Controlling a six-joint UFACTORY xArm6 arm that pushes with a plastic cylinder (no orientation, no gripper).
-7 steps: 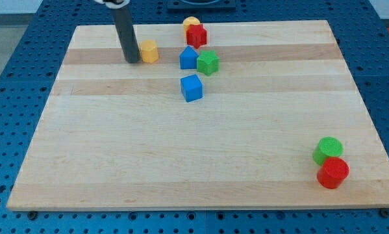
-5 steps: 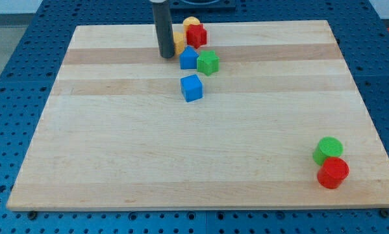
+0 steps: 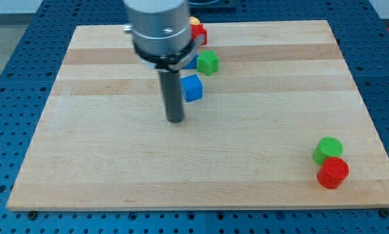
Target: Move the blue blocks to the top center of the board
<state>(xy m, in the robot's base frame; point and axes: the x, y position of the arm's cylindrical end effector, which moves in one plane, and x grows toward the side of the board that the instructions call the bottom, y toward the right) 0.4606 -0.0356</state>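
On the pale wooden board (image 3: 116, 162), ringed by blue pegboard (image 3: 12, 78), my tip (image 3: 175, 119) has no jaws.

Block count on the wooden surface (image 3: 246, 169): 2 blue visible, a cube (image 3: 192, 88) & one mostly hidden behind the arm (image 3: 190, 63); 2 green, a star shape (image 3: 208, 62) & a cylinder (image 3: 328, 149); 2 red, one at the view's top (image 3: 199, 34), partly hidden, & a cylinder (image 3: 332, 172); 1 yellow sliver (image 3: 194, 21). Approx. 7 blocks total, 1 rod w/ my tip (image 3: 175, 119).
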